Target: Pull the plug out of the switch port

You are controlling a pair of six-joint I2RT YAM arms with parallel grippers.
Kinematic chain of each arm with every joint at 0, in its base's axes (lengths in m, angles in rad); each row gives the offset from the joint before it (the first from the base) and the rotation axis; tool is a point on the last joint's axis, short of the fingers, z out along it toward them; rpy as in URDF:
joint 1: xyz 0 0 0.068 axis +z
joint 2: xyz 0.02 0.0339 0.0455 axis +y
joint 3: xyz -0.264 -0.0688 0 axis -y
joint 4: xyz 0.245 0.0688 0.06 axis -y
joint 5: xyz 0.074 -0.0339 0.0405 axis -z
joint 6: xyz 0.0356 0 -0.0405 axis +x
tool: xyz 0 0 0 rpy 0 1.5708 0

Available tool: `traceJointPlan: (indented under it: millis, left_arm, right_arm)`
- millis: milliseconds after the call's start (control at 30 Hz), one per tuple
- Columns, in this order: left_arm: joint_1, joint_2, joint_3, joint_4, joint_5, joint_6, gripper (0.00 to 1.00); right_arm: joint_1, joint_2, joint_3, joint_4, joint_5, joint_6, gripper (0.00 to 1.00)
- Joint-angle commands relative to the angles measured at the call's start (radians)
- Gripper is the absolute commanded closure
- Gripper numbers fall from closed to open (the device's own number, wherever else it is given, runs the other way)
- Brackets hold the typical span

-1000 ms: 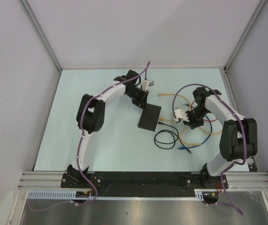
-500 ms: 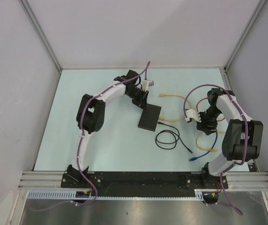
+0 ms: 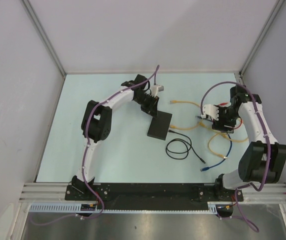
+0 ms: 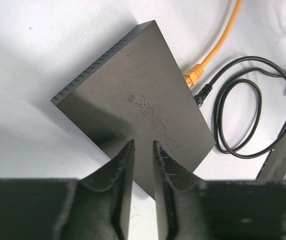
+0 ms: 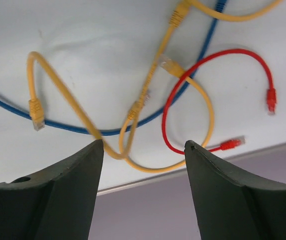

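Switch (image 3: 159, 125) is found lying flat | left gripper (image 4: 143, 146) is held over its far-left corner, jaws parted narrowly, nothing clasped | right gripper (image 5: 144, 150) is spread wide above loose cables (image 5: 133, 112), well apart from switch | orange plug (image 4: 192, 77) is seen against the switch's edge, possibly still seated.

Matte-black switch (image 3: 160, 125), black cable (image 3: 178, 148), yellow cable (image 5: 211, 110), blue cable (image 5: 65, 127) and red cable (image 5: 233, 50) lie on the pale-mint table (image 3: 113, 150).

A lab robot cell: white panel walls (image 3: 133, 35), aluminium framing (image 3: 43, 37).

Table (image 3: 108, 150) w/ switch (image 3: 160, 125), black cable loop (image 4: 217, 120), misc colored cables (image 5: 233, 50).
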Motion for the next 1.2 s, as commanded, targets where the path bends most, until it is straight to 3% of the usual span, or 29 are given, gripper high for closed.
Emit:
traceJointPlan:
  millis: [0,367,600,867,1167]
  left_arm:
    - [0.021,-0.094,0.031,0.013,0.046,-0.048,0.7]
    - [0.06,-0.105,0.116,0.051,0.062,-0.094,0.61]
    - [0.082,-0.066,0.14,0.122,0.056,-0.103,0.6]
    - [0.125,-0.019,0.117,0.145,0.043,-0.166,0.58]
    - [0.139,-0.002,0.068,0.277,0.0,-0.267,0.58]
  right_arm:
    - [-0.013,-0.054,0.078,0.044,-0.057,0.136,0.29]
    - [0.017,-0.043,0.295,0.121,-0.175,0.696,0.26]
    - [0.046,0.004,0.414,0.129,-0.146,0.898,0.25]
    - [0.143,-0.023,0.399,0.158,-0.066,0.981,0.24]
    - [0.194,-0.016,0.396,0.11,-0.045,0.983,0.22]
